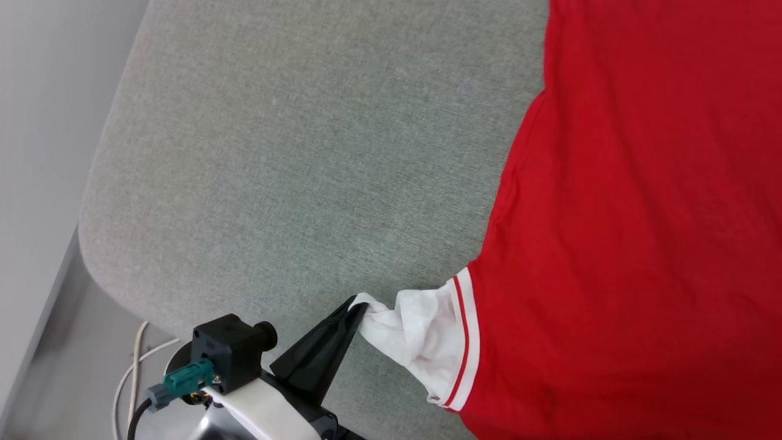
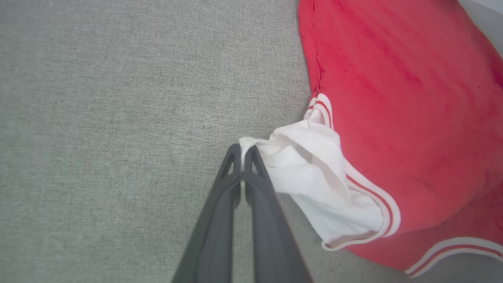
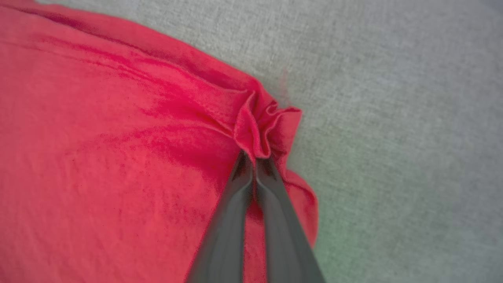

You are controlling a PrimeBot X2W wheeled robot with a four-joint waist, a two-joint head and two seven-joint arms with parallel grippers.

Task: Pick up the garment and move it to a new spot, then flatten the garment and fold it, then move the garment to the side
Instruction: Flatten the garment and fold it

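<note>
On my left gripper [image 2: 243,151] the jaws pinch the white sleeve [image 2: 314,173] of the garment [image 1: 641,214]. On my right gripper [image 3: 254,157] the jaws clamp its bunched red edge, on grey upholstery [image 1: 305,153].

grey fabric surface [image 1: 293,153], red garment [image 1: 641,214] lying on it

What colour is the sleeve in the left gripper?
White sleeve with red-striped trim; the left wrist view shows it best.

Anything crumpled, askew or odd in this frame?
The red jersey shirt lies mostly flat, but its white short sleeve is bunched where the left hand pinches it, and a red edge puckers in the right hand.
</note>
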